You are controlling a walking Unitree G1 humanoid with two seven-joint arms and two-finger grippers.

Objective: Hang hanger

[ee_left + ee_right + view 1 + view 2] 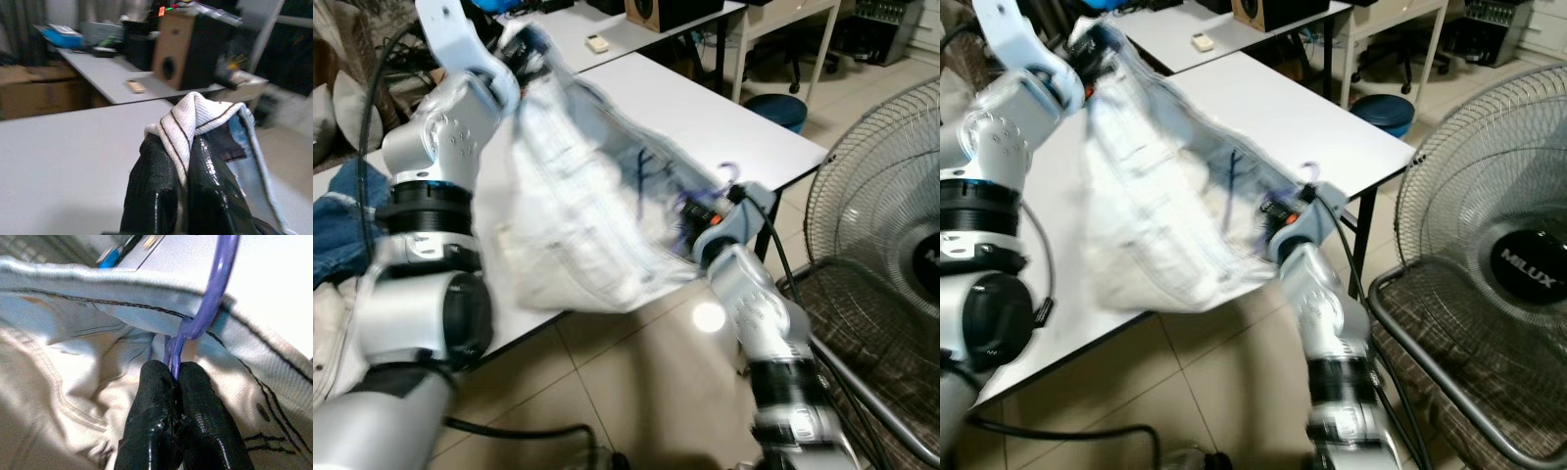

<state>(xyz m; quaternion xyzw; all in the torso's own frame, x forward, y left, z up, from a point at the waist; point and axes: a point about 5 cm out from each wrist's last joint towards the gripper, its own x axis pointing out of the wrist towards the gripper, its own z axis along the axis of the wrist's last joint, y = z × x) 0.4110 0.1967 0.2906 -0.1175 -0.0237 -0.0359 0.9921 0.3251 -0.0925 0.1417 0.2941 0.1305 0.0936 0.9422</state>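
Here, at my far left, blue denim (342,220) lies crumpled on the counter. My left hand (182,169) is raised high above the white counter, its two black, glossy, textured fingers (151,196) clenched on a bunched fold of the pale garment (582,211): a ribbed white weave with thin dark stitch lines, the fold poking up between the fingers. From that grip the garment stretches down and to the right, its long axis running as a slant from my upper left hand to my lower right one, the loose cloth sagging below the line over the counter's front edge and the tiled floor (626,392). The fabric looks soft, whitish to light blue, with seams and dark topstitching.

At the lower right end, my right hand (178,374) is pinched shut on the thin stem of a purple plastic hanger (205,308), which sits inside the garment's opening. Its smooth, rounded hook curves up out of the cloth and points away from my hand, toward the counter top; in the head views the hook (728,176) peeks out just above my wrist, near the counter's corner.

Further right stands a large floor fan (1498,264) with a round wire grille, well apart from the garment. Behind, a second counter carries a wooden speaker box (183,54).
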